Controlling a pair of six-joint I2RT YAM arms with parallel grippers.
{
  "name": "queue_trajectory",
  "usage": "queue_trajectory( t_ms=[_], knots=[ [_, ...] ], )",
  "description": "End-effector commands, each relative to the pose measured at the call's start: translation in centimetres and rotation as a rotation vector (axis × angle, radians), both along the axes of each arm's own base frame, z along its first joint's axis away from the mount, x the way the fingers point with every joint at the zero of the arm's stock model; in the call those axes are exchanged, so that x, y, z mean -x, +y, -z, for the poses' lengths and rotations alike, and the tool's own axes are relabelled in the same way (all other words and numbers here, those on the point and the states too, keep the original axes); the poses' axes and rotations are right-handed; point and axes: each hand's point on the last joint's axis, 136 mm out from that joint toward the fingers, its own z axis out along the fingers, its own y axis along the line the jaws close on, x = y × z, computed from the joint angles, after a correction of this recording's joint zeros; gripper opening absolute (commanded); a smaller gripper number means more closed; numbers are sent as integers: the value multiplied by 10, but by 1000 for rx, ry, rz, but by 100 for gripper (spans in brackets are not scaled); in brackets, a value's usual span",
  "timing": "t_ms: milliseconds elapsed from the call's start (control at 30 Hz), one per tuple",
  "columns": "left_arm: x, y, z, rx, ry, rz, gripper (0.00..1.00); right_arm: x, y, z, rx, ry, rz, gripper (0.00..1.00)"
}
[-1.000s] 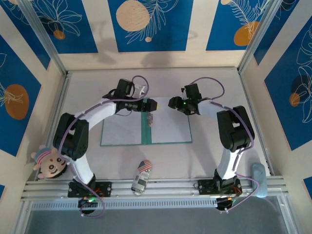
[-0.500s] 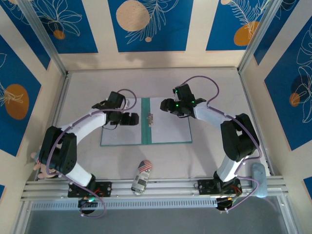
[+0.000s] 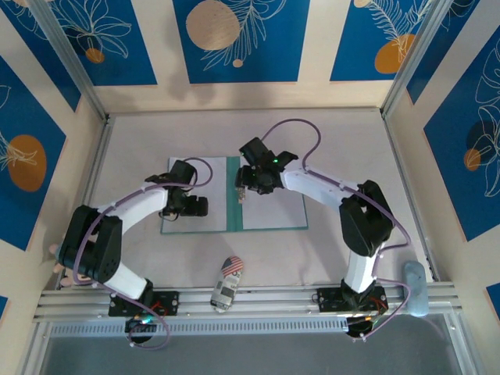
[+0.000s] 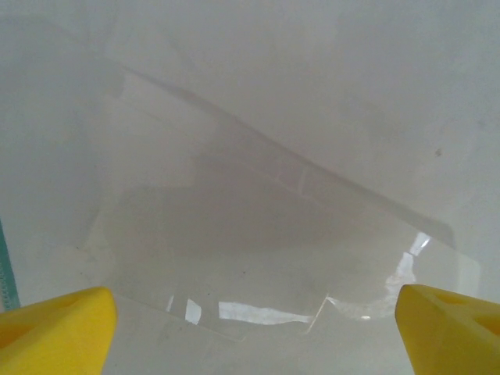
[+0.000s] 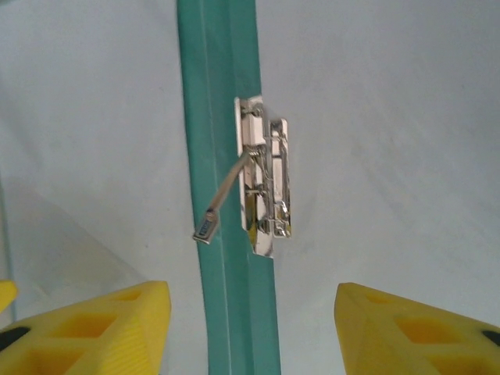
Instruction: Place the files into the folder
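The folder (image 3: 232,215) lies open on the table (image 3: 336,141); one file (image 3: 273,215) lies on its right leaf, the other file (image 3: 215,223) on its left leaf; the clip (image 5: 264,187) sits at its centre crease, about midway along it; the toy car (image 3: 226,287) lies before its near edge, apart from it.

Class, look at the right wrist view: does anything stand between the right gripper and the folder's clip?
Nothing visible does. The right gripper hangs open over the folder, with its clip in plain sight ahead of the fingers.
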Motion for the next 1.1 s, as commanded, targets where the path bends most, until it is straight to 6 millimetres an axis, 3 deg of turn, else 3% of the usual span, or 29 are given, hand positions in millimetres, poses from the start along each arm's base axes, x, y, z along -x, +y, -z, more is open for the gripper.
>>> queue_trajectory(
  t_ms=[0,300,1067],
  knots=[
    [6,1,16,22,41,-18,87,2,-1,2,80,21,46,57],
    [8,-17,37,113,63,27,77,-4,12,8,107,34,51,47],
    [12,-21,46,144,79,39,77,-18,12,26,224,55,70,35]
  ],
)
